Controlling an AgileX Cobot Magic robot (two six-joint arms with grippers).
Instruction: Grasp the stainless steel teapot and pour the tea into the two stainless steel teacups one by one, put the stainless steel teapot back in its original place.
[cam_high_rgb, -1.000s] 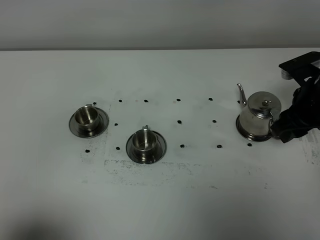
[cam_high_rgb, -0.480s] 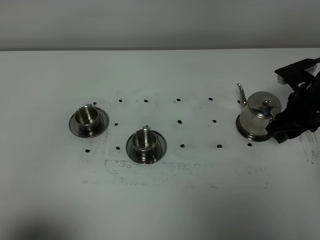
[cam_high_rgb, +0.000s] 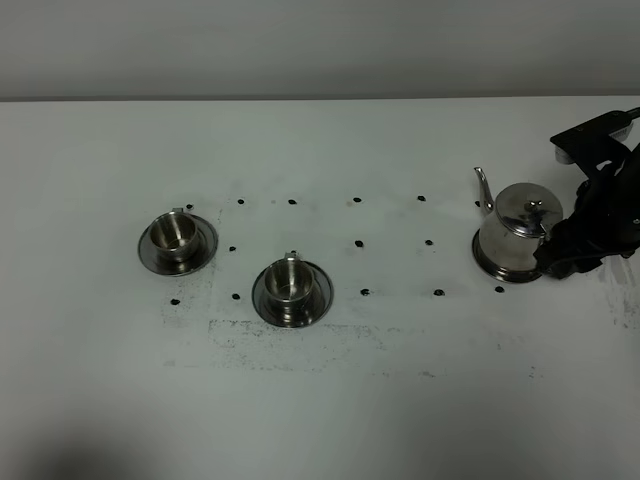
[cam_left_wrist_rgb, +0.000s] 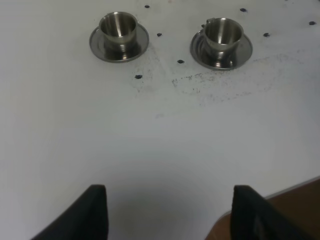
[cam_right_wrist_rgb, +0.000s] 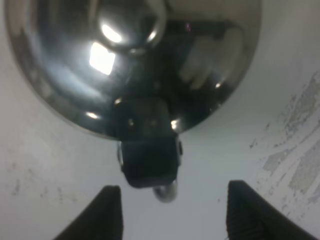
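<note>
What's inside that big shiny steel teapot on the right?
Only the outside of the round-bellied stainless steel teapot shows. Its knobbed lid is down, so whatever it holds is hidden.

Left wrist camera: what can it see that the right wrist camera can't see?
Only the left wrist view shows the two small shiny steel teacups on round saucers, plus black dots. Only the right wrist view shows the shiny round-bellied steel teapot, very close, its dark handle between the open right gripper fingers with gaps on both sides. Both show the white table and an open gripper; the left gripper holds nothing.
</note>
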